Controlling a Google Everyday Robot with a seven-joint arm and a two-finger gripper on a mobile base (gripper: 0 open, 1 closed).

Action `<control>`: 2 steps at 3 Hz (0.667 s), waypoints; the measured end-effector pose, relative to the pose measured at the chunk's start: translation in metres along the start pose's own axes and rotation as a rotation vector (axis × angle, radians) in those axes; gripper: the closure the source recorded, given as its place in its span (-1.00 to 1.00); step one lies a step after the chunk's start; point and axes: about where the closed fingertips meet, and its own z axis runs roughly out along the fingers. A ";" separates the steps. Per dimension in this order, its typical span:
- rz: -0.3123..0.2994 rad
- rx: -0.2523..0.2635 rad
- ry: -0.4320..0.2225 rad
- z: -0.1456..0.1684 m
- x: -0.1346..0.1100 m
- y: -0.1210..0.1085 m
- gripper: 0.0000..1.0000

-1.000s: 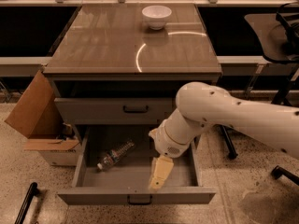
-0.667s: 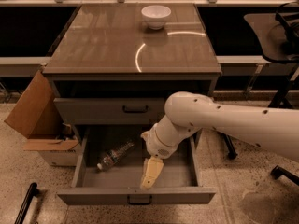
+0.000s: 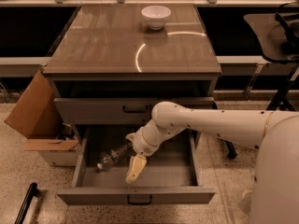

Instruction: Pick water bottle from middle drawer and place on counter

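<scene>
Broadly, the scene is filled by the counter [image 3: 107, 45], a glossy brownish-grey cabinet top on which a bright curved arc of light is reflected. The smooth white arm [image 3: 210, 125] is reached in from the right and bent down into the middle drawer [image 3: 180, 174], which is pulled fully out: a wide grey metal tray with a flat matte floor, low side walls and a small dark bow handle [image 3: 139, 200]. A brown cardboard box [image 3: 32, 111] with open flaps is set just beside the cabinet. A round white bowl [image 3: 156, 16] is placed at the counter's far edge.

The gripper [image 3: 134, 169], pale yellow and tapered, is hung low over the drawer floor, pointed down and toward the front. It is fully open; nothing is seen to be held.

The water bottle [image 3: 113, 155], clear crinkled plastic, is laid on its side just beside the gripper, on the cardboard-box side. Its long axis is run diagonally, cap toward the drawer's front corner, base toward the wrist. A short sideways shift and a grasp set across that axis are judged to be needed.
</scene>
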 end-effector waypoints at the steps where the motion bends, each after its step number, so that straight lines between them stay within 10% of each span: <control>1: -0.001 0.001 0.000 0.000 0.000 0.000 -1.00; 2: -0.064 0.043 0.024 0.018 0.007 -0.016 -1.00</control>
